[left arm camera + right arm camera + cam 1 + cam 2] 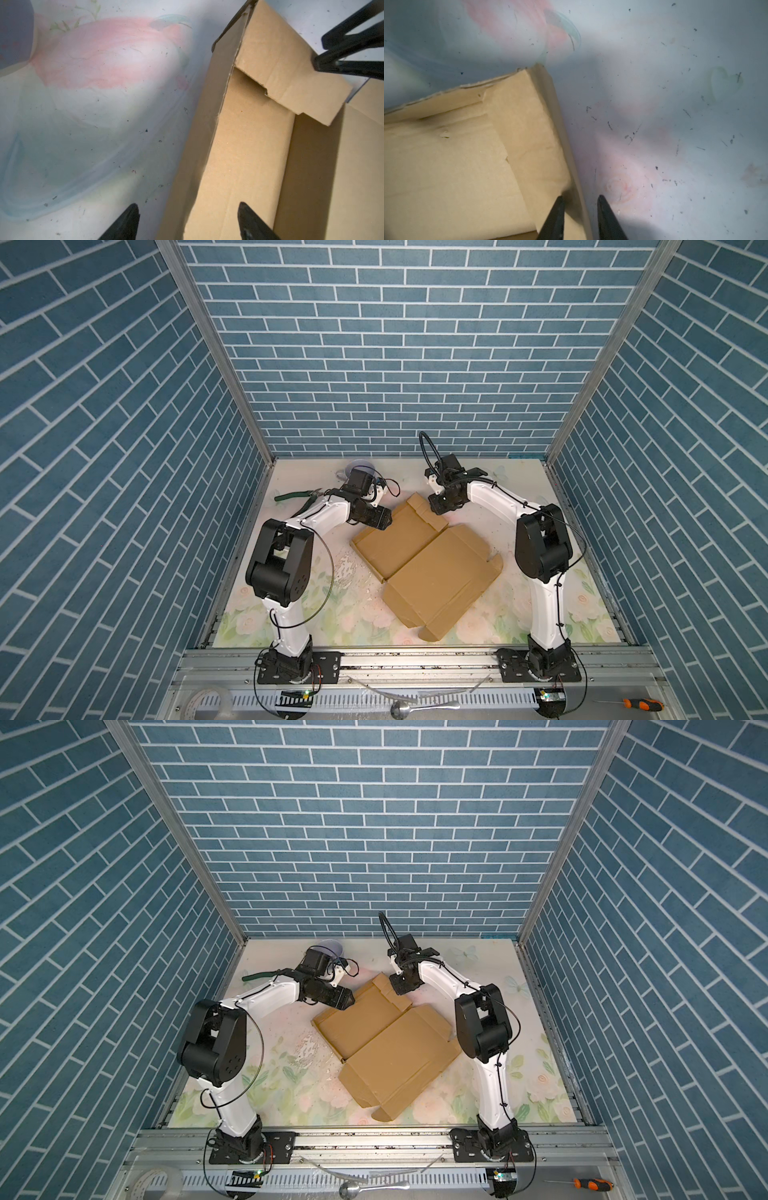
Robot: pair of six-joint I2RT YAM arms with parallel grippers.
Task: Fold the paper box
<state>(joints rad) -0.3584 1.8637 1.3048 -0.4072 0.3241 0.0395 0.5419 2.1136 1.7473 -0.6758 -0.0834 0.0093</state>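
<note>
Brown paper box (432,572) (flaps partly raised)

Stock on the floral table top (519,497), one: paper box (424,568), brown cardboard, one; robot arms, two, namely left arm (278,564) and right arm (542,545), each carrying one gripper, so two grippers, left gripper (384,523) and right gripper (438,508); black base plates (328,668) under the arms, two. Loose items, one of each, five in all: lilac cup (331,946), green-handled pliers (296,496), tape roll (203,699), metal spoon (405,709), orange-handled screwdriver (641,704). Blue brick-patterned walls (374,364): three.
</note>
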